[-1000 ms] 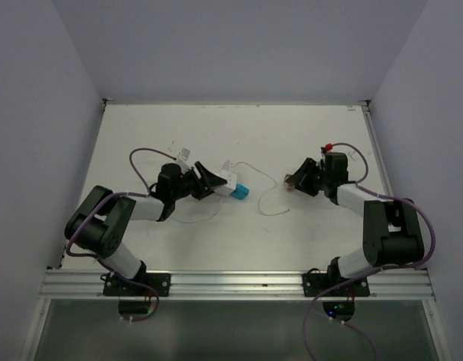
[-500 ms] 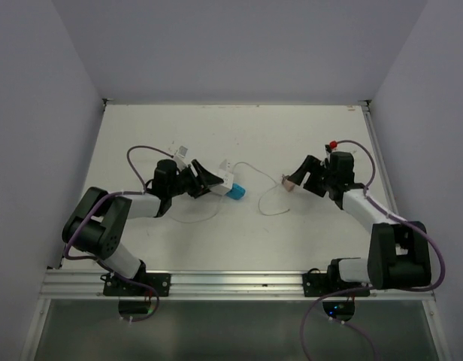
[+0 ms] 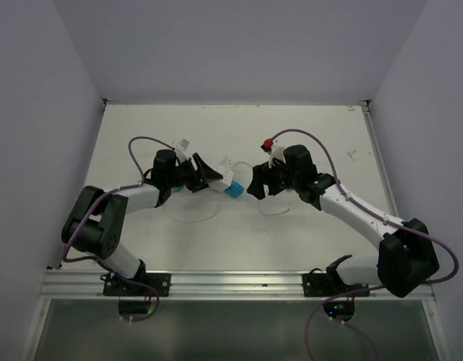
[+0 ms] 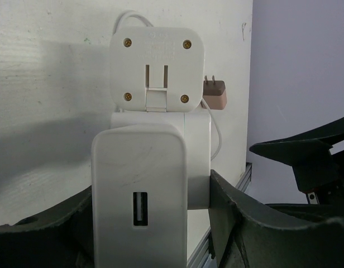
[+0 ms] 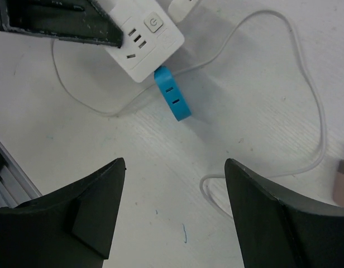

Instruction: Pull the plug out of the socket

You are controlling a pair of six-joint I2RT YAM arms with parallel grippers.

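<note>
A white socket block [image 3: 222, 179] sits at mid table with a blue plug [image 3: 234, 190] stuck in its side. My left gripper [image 3: 207, 177] is shut on the socket; in the left wrist view the socket [image 4: 155, 184] fills the gap between the fingers [image 4: 244, 223]. In the right wrist view the socket [image 5: 144, 42] and blue plug [image 5: 172, 95] lie ahead of my right gripper [image 5: 175, 212]. The right gripper is open and empty, and in the top view it [image 3: 254, 184] hovers just right of the plug.
A white adapter [image 4: 156, 67] lies just beyond the socket. A thin white cable [image 5: 306, 84] loops across the table near a brown plug [image 4: 214, 92] at the right. The table's metal front rail [image 3: 239, 284] runs along the near edge.
My right arm has swung left from the right side of the table to just beside the blue plug. My left gripper keeps its hold on the socket, shifted slightly.
</note>
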